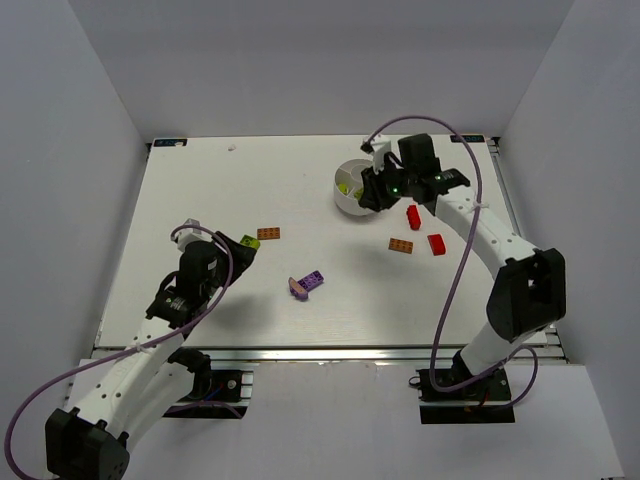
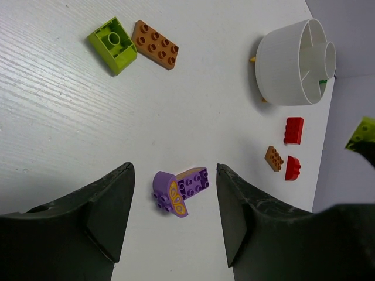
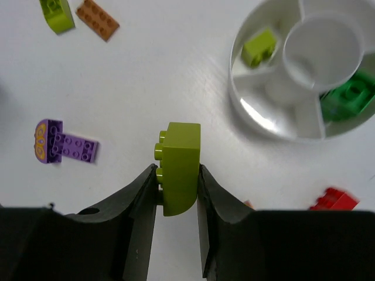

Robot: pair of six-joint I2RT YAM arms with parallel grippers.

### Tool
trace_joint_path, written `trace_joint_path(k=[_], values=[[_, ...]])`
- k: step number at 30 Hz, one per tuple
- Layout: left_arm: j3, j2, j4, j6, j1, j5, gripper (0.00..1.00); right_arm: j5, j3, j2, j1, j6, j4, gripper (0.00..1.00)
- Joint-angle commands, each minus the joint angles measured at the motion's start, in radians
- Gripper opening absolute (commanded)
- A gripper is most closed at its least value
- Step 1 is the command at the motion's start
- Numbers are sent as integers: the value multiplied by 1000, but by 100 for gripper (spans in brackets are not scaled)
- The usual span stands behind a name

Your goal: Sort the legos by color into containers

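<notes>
Top view: right end effector [image 1: 383, 192] just beside dish [image 1: 341, 200], at its right; the nearer arm.
Left wrist: left end effector [image 2: 174, 175] released; purple brick [image 2: 183, 188] on bench [image 2: 58, 117] between jaws.
Right wrist: clenched on lime brick [image 3: 181, 149]; lime wedge [image 3: 245, 69] ahead, rightward.

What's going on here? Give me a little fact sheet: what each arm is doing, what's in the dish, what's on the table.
Right gripper: shut on held yellow-green lego, near the dish
Left gripper: open, holding nothing
Dish: white, round, wedge sections around a centre well
In dish: sorted yellow-green lego in one wedge; dark green lego in another
Loose on table: purple lego; loose yellow-green lego beside orange lego; second orange lego by red lego and second red lego
</notes>
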Motion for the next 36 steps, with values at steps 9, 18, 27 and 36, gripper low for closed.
trace_joint_path(k=[9,18,27,36], values=[[-14,-22,34,-8,4,25,67,115,409,258,48,-14,-22,0],[-29,-31,44,-12,4,28,67,274,515,381,74,26,-23,0],[-23,6,66,-6,4,40,67,327,541,437,91,30,0,6],[-22,8,67,-3,4,37,67,353,569,486,107,16,24,16]])
